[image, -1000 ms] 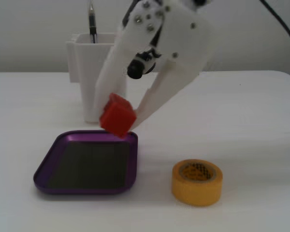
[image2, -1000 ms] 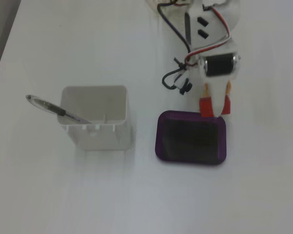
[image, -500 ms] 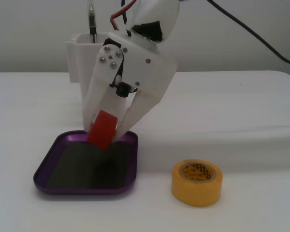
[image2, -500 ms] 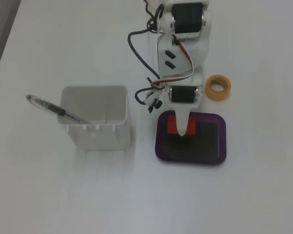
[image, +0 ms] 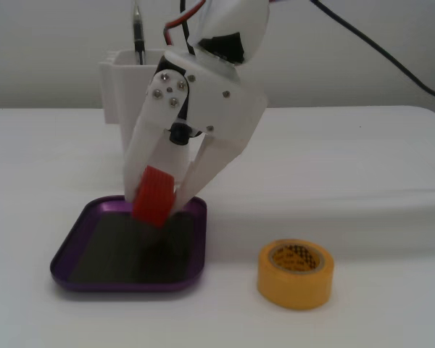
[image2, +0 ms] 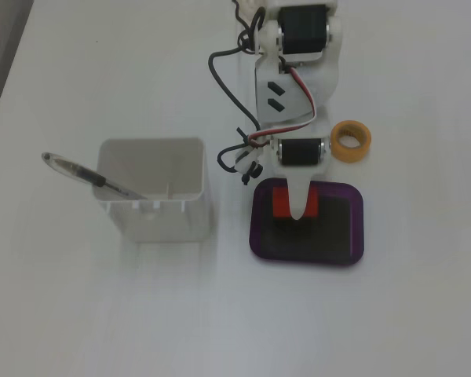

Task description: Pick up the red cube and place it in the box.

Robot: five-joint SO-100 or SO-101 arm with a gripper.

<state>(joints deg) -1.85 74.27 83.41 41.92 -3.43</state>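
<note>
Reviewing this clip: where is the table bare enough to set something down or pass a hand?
Bare: in front of the white container and purple box. Crowded: over the box, where the gripper holds the red cube, tape roll alongside.

A white table (image: pixel 362 159) fills both fixed views, evenly lit with soft shadows. Behind it stands a plain pale wall (image: pixel 51 43); a grey strip (image2: pixel 0 47) runs along one edge.
</note>
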